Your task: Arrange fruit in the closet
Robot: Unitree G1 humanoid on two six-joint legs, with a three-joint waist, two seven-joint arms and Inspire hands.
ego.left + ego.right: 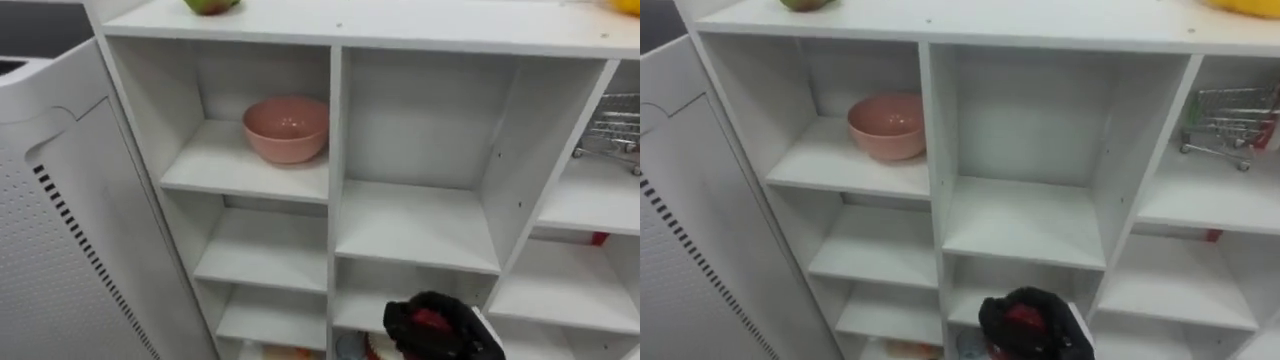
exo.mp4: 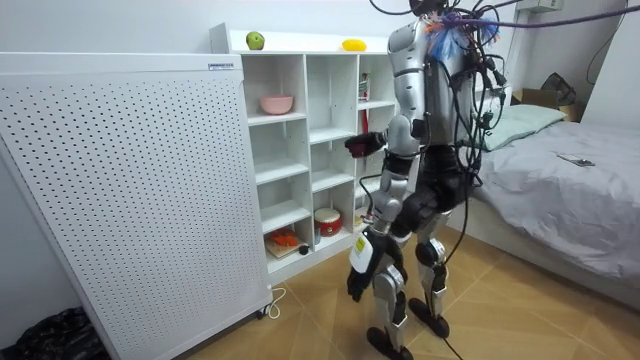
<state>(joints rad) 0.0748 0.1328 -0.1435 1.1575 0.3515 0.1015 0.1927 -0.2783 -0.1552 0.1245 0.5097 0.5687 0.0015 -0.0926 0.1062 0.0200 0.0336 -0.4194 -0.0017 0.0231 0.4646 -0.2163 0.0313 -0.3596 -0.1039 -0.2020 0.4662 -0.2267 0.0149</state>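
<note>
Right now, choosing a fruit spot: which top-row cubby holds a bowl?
The left cubby, beside the perforated panel: it holds the pink bowl. The right one has a wire basket instead.

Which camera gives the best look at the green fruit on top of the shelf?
The room view: the green fruit sits whole atop the white shelf unit. Both eye views catch just its lower edge at the picture's top.
</note>
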